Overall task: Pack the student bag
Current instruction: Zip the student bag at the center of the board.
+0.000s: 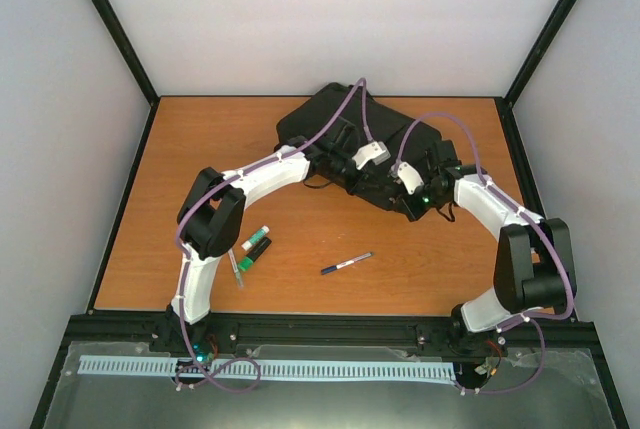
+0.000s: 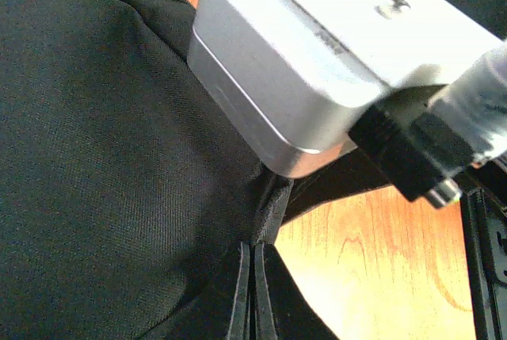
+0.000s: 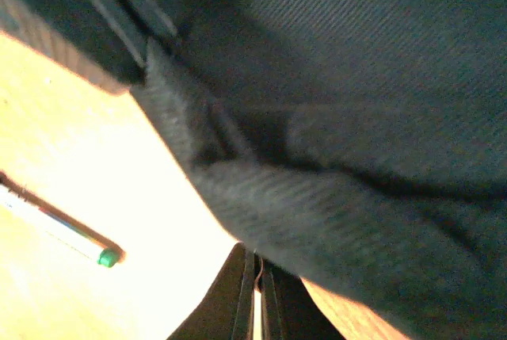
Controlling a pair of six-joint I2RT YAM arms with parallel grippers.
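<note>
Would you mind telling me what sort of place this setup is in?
Probably a robotics lab test cell: an orange-brown wooden tabletop boxed in by white panel walls on black frame posts, with a white left arm and right arm bolted at its near edge, reaching a large black soft fabric backpack.

The student bag [image 1: 350,134] is showing plain black woven fabric, and its webbing strap [image 3: 261,197] is showing ribbed grey. The worktop [image 1: 200,159] is displaying orange-brown wood grain. The left arm [image 1: 270,174] and right arm [image 1: 490,204] are presenting white shells with black joints. Their cables [image 1: 345,114] are showing purple. The pen [image 1: 346,264] is showing one dark blue end, one green end and a white middle. The markers [image 1: 255,242] are showing green, black and white sections. The left end effector [image 2: 253,257] and right end effector [image 3: 255,265] are showing black fingers.
</note>
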